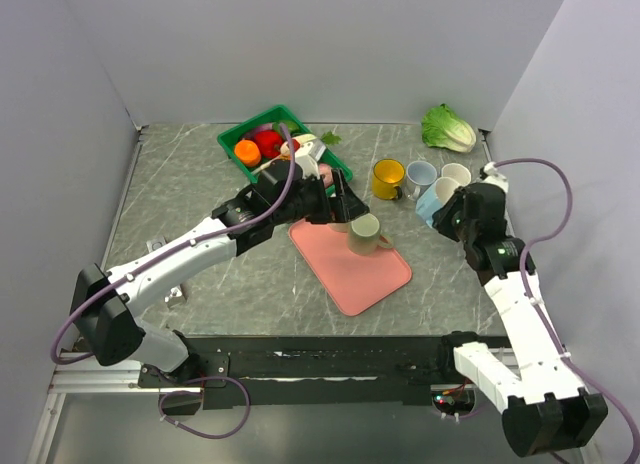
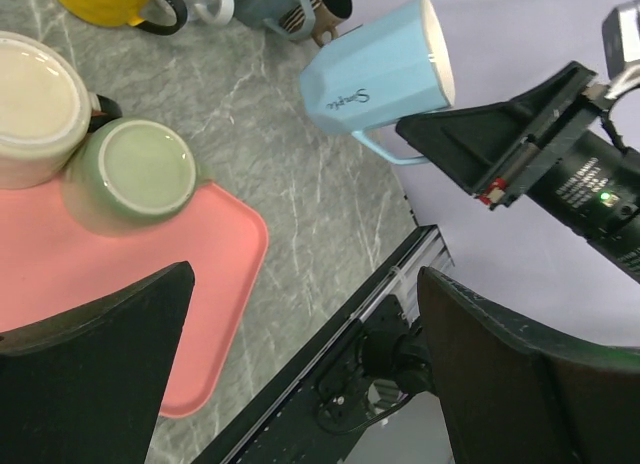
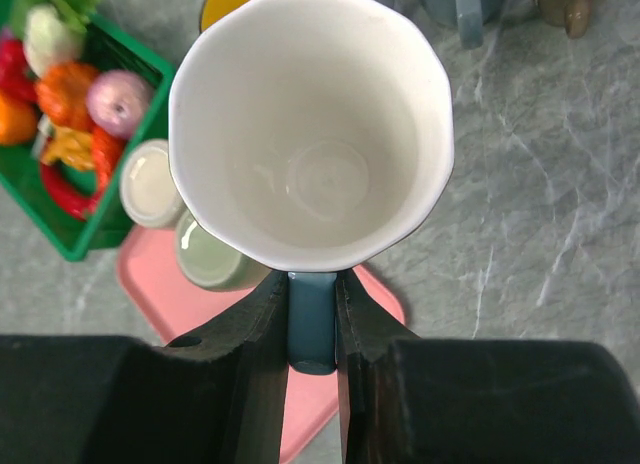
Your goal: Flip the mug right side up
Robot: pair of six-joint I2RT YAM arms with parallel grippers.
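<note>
My right gripper point(image 3: 311, 304) is shut on the handle point(image 3: 311, 329) of a light blue mug point(image 3: 310, 124), whose white inside faces the wrist camera. In the top view this mug point(image 1: 430, 206) hangs above the table at the right, held by the right gripper point(image 1: 450, 212). From the left wrist it lies tilted on its side in the air point(image 2: 375, 79). A pale green mug point(image 1: 364, 232) rests bottom up on the pink tray point(image 1: 370, 279), touching a cream mug point(image 2: 35, 109) that is also bottom up. My left gripper point(image 1: 340, 199) hovers open over them, holding nothing.
A yellow mug point(image 1: 387, 179), a grey-blue mug point(image 1: 420, 174) and a white mug point(image 1: 456, 176) stand upright behind the tray. A green basket point(image 1: 240, 134) of toy vegetables sits at the back left. A lettuce point(image 1: 447, 129) lies in the back right corner.
</note>
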